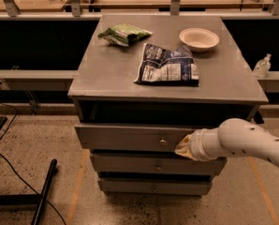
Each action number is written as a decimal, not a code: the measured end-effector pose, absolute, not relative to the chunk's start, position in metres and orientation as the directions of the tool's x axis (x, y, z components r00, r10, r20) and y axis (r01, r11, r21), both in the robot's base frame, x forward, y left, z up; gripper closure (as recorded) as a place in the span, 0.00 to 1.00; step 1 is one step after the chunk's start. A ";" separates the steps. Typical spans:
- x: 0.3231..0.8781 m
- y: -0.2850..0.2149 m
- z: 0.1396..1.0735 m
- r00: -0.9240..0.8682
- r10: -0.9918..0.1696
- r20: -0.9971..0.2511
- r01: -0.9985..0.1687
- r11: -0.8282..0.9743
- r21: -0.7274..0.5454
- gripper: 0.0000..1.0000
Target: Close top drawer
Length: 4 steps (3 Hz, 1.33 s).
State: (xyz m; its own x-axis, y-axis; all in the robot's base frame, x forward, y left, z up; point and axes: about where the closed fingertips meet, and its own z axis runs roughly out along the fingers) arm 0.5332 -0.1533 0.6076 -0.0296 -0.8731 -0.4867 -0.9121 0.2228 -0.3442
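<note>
The top drawer (125, 136) of the grey cabinet is pulled out. Its flat front panel stands forward of the cabinet top, with a dark gap above it and a small metal knob (162, 140) at its centre. My gripper (182, 147) is at the end of the white arm (245, 142) that comes in from the right. It sits against the drawer front just right of the knob. Two lower drawers (153, 165) sit below, less far out.
On the cabinet top (111, 74) lie a dark blue chip bag (167, 65), a green bag (124, 33) and a white bowl (199, 39). A black pole (43, 193) and cables lie on the floor at left. A clear bottle (261, 65) stands on the ledge at right.
</note>
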 end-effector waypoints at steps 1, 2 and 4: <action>0.554 -0.154 0.608 -0.009 -0.874 -0.486 -0.886 0.232 -0.401 1.00; 0.563 -0.160 0.613 0.001 -0.861 -0.509 -0.872 0.249 -0.422 1.00; 0.511 -0.181 0.612 0.030 -0.862 -0.505 -0.932 0.158 -0.325 1.00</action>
State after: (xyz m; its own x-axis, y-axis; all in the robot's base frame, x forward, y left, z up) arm 0.5112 -0.1813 0.6118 0.0305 -0.8623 -0.5054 -0.9323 0.1578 -0.3254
